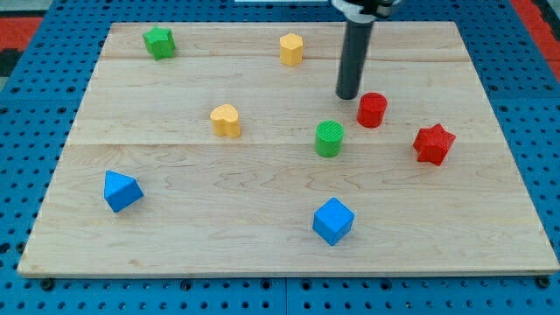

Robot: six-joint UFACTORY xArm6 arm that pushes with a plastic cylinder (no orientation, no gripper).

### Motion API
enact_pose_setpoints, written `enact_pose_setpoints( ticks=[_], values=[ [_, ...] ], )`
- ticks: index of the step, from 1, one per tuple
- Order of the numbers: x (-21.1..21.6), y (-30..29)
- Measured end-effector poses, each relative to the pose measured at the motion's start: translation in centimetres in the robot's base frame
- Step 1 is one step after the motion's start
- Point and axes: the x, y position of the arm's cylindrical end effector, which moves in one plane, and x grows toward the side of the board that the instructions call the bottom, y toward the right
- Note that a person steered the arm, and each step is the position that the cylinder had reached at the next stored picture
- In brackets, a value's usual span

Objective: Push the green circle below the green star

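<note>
My tip (348, 95) stands on the tabletop (262, 219) in the upper right part of the board. There is no claw on this arm, only the straight dark rod, so nothing can be wide, narrow or holding.

Just beside my tip, toward the view's right and a little lower, is the red cylinder (372, 109); I cannot tell if they touch. The green circle (329, 138) is near, below my tip and slightly to the view's left, apart from it. The red star (434, 143) lies further to the view's right.

The green star (158, 42) sits at the top left corner of the board, well apart from the green circle. Between them lie the yellow heart (226, 120) near the middle left and the yellow hexagon (290, 49) near the top.

A blue cube (332, 220) is near the bottom, below the green circle, and a blue triangle block (121, 191) is at the lower left.

The tabletop is pale wood planks. Around it a blue plate with holes (52, 297) shows, with red parts (17, 26) at the top corners.
</note>
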Motion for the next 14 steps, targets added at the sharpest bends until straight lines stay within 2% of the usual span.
enact_pose_setpoints(
  ticks=[1,2,3,4,5,6,8,9,10,11,12,13,14],
  values=[
    [3.2,8.1],
    [3.7,12.7],
    [2.3,15.0],
    [2.6,23.8],
    [5.2,26.3],
    [8.7,25.6],
    [11.9,22.2],
    [16.4,18.0],
    [13.1,11.6],
    [12.1,10.3],
    [13.4,6.1],
    [10.5,1.4],
    [5.7,-4.5]
  ],
)
